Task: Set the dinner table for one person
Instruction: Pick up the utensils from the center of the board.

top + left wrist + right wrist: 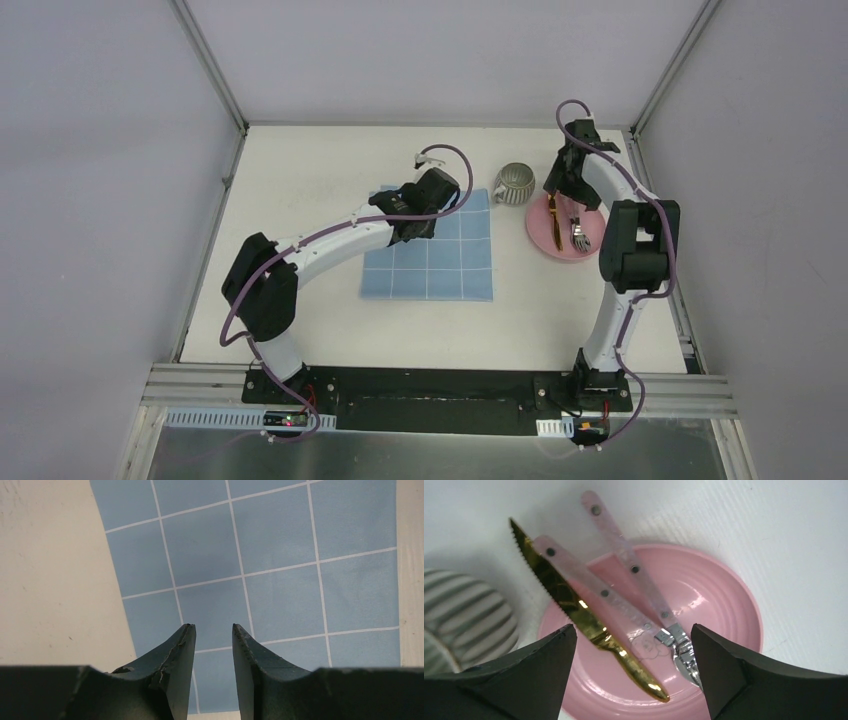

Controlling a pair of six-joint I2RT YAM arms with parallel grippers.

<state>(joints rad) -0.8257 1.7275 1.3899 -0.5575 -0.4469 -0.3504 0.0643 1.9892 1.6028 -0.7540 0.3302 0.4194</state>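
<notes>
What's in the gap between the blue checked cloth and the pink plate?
In the top view, mostly bare tabletop; a striped cup stands at the gap's far end.

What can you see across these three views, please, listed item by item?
dinner table: 1, off-white, under everything
cloth: 1, light blue with a white grid, table centre
cup: 1, grey-striped, right side, close by the plate's far left rim
plate: 1, pink, right side of the table
knife: 1, gold, serrated, lying on the plate
pink-handled cutlery: 2, riveted pink handles, across the plate
left gripper: 1, dark, open, above the cloth
right gripper: 1, dark, open, above the plate
</notes>
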